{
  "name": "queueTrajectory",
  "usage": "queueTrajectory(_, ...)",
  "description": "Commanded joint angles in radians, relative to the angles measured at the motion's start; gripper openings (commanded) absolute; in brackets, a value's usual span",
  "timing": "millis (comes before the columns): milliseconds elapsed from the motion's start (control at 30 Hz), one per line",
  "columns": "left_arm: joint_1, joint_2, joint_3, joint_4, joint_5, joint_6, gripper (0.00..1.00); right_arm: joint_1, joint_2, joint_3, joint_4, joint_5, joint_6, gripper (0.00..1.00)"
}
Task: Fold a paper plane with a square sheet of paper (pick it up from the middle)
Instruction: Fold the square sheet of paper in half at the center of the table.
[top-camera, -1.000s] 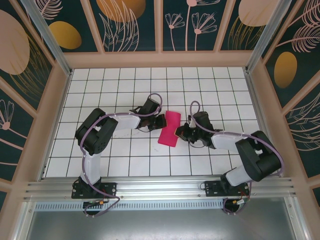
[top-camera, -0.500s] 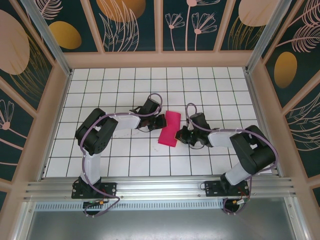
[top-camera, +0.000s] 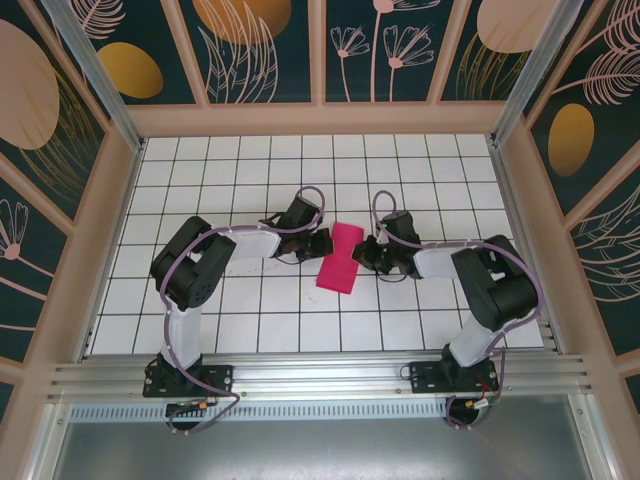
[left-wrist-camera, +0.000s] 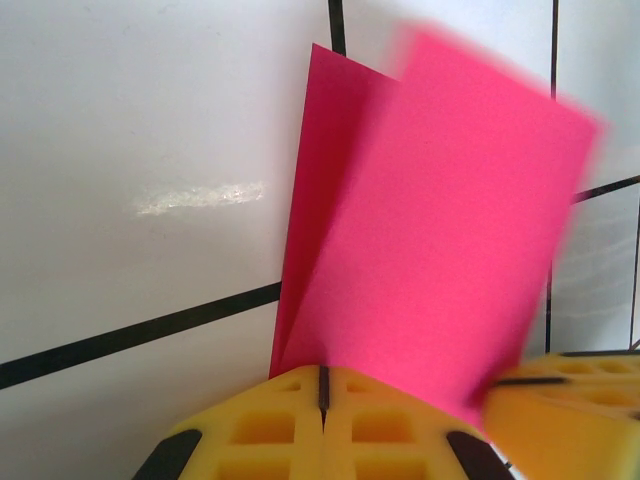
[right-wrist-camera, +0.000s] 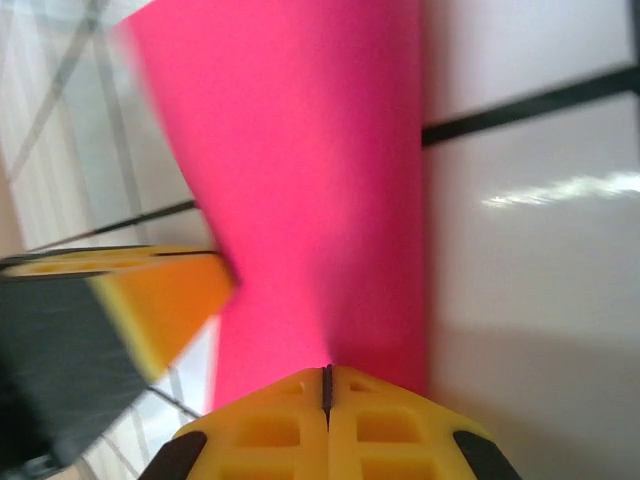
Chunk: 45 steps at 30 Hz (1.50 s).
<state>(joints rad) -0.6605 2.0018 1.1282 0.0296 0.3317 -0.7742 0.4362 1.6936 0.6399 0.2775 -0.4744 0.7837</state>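
The square sheet of paper (top-camera: 340, 257) lies folded on the white grid table as a narrow magenta-pink rectangle, not in a paper plane's shape. My left gripper (top-camera: 322, 243) is shut, its tips against the paper's left edge. In the left wrist view the paper (left-wrist-camera: 430, 220) shows two layers, the upper one lifted and fanned off the lower. That same gripper (left-wrist-camera: 323, 375) touches its left edge. My right gripper (top-camera: 366, 254) is shut too, tips at the paper's right edge. The right wrist view has this gripper (right-wrist-camera: 326, 372) against the paper (right-wrist-camera: 310, 200), with the left fingers (right-wrist-camera: 150, 300) opposite.
White grid table (top-camera: 250, 180) inside a wooden frame with patterned walls (top-camera: 260, 50). A metal rail (top-camera: 320, 375) runs along the near edge by both arm bases. Open tiles lie behind and in front of the paper.
The right gripper has slid along the paper's right edge toward the far end, and its forearm has swung round. The left gripper and the paper have stayed put.
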Motion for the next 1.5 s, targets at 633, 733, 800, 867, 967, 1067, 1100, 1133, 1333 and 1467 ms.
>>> queueTrajectory(633,-0.004,0.029,-0.011,-0.109,-0.04,0.032,0.0,-0.062,0.094,0.133,-0.041,-0.033,-0.074,0.07)
queueTrajectory(733,-0.002,0.028,-0.015,-0.112,-0.04,0.036,0.0,-0.073,0.135,0.125,-0.049,-0.023,-0.084,0.07)
queueTrajectory(800,-0.004,0.028,-0.019,-0.11,-0.041,0.034,0.0,-0.073,0.157,0.118,-0.045,-0.032,-0.078,0.07)
queueTrajectory(867,-0.004,0.028,-0.021,-0.11,-0.043,0.032,0.0,-0.075,0.16,0.121,-0.063,-0.027,-0.071,0.07)
queueTrajectory(967,-0.004,0.025,-0.022,-0.111,-0.044,0.032,0.0,-0.077,0.098,0.145,-0.093,-0.051,-0.08,0.07)
queueTrajectory(1067,-0.003,0.026,-0.017,-0.111,-0.043,0.034,0.0,-0.084,0.048,0.204,-0.139,-0.078,-0.11,0.07)
queueTrajectory(1100,-0.004,0.028,-0.018,-0.111,-0.042,0.036,0.0,-0.089,0.044,0.222,-0.142,-0.081,-0.114,0.08)
queueTrajectory(1133,-0.003,0.029,-0.016,-0.111,-0.043,0.035,0.0,-0.094,0.045,0.232,-0.142,-0.082,-0.112,0.08)
queueTrajectory(1333,-0.004,0.029,-0.008,-0.112,-0.043,0.036,0.0,-0.125,0.126,0.268,-0.146,-0.085,-0.104,0.08)
queueTrajectory(1467,-0.004,0.028,-0.007,-0.115,-0.042,0.036,0.0,-0.128,0.182,0.278,-0.185,-0.051,-0.099,0.08)
